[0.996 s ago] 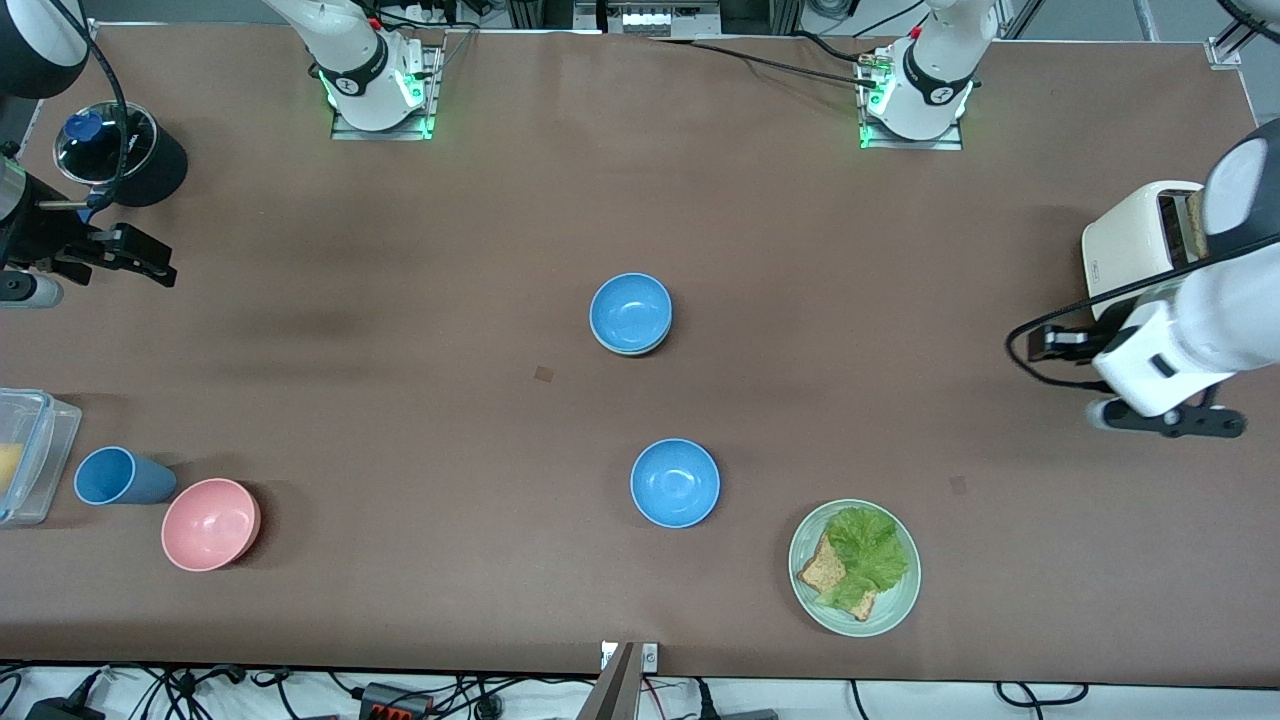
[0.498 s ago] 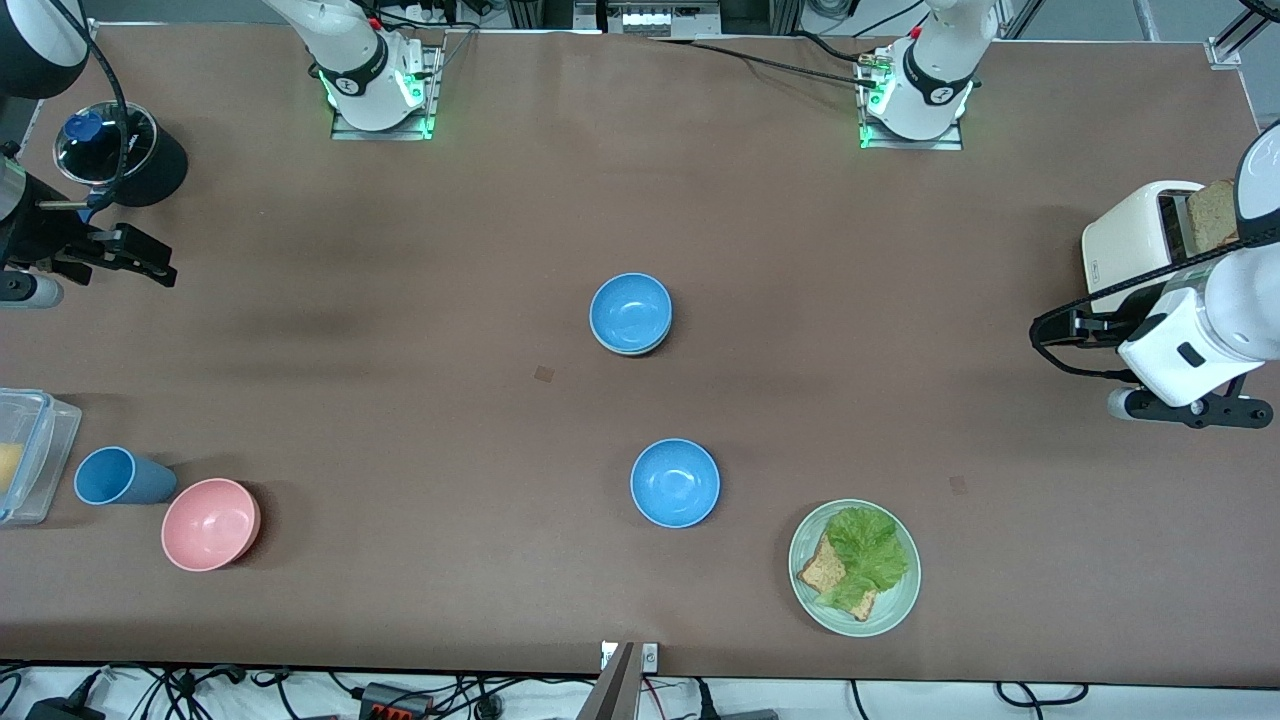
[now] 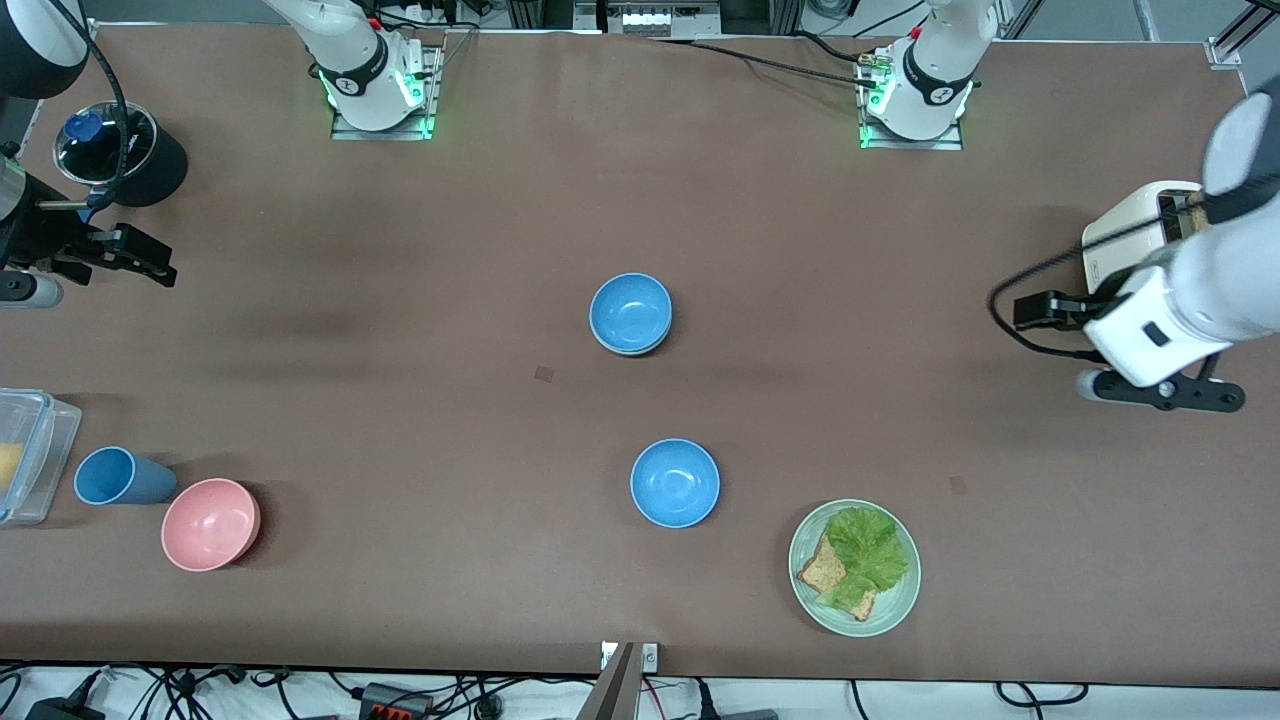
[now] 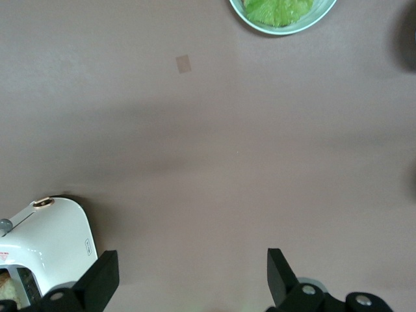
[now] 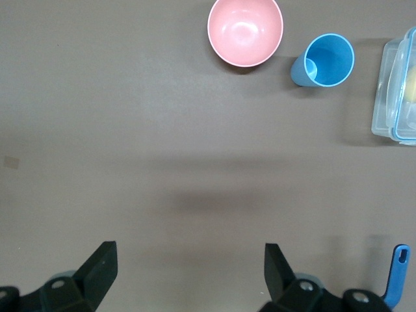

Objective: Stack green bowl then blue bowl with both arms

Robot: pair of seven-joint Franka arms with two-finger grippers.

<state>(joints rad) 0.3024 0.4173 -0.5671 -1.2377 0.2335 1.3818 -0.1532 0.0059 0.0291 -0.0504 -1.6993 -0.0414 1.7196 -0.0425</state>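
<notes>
Centre of the brown surface [image 3: 400, 420], and there sits the blue bowl [image 3: 630, 310], nested inside the green bowl [image 3: 634, 349], of which only a thin pale rim peeks out underneath (you have to look closely for it). Taking that stack as our landmark: a second blue bowl [image 3: 675, 482] sits alone, nearer the front camera than the stack, and nearer still, toward the left arm's end, is the green plate [image 3: 853, 567] with lettuce and toast. Out at the left arm's end, well apart from the stack, the left tool [image 4: 188, 283] hangs in the air over bare surface just beside the white toaster [image 3: 1135, 240], fingers spread wide, nothing between them. At the right arm's end, equally well away from the stack, the right tool [image 5: 185, 276] waits up over bare surface, jaws wide apart and empty too. From the stack, toward that end and nearer the front camera, sit a pink bowl [image 3: 211, 523], a blue cup [image 3: 118, 476] just beside it, and a clear lidded container [image 3: 30, 450] at the edge. A black pot [image 3: 120, 153] stands at the same end, farther from the camera than the stack.
</notes>
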